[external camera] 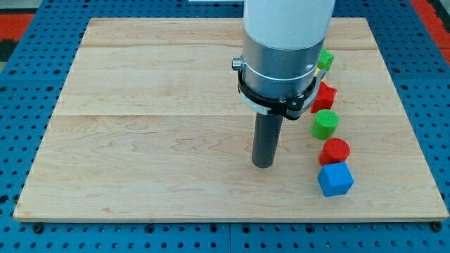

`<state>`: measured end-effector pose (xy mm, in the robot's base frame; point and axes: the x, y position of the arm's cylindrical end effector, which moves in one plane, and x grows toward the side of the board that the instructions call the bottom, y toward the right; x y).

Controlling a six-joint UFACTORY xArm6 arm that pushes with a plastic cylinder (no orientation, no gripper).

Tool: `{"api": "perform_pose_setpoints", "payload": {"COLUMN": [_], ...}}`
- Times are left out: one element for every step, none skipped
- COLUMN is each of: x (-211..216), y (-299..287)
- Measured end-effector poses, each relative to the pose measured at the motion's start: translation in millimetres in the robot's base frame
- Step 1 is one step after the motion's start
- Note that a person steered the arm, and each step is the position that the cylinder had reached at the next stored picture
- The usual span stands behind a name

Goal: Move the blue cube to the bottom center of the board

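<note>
One blue cube (335,179) near board (140,140) btm right, my tip (264,164) to its left, apart, no jaws visible.

My tip (264,164) rests on the board (140,140), left of the cube (335,179) ending a block column.

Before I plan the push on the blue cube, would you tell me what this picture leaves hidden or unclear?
- Green block, camera view: only its left edge behind the arm's housing; shape unclear.
- Yellow piece, camera view: only a sliver shows past the housing.
- Upper red block, camera view: its left part is covered by the housing; shape unclear.
- Arm, camera view: cut off by the view's top.

My tip shows, left of the blue cube, apart from it.
</note>
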<state>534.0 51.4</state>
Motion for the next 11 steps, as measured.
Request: {"api": "perform_pose_setpoints", "payload": {"x": [1.0,19.0,72.4,84.5,68.4,42.5,29.2,27.6,60.6,76.8,68.3], "y": [-0.7,-1.3,10.9,73.2,161.9,164.8,88.7,70.4,97.2,74.2,-2.8]}}
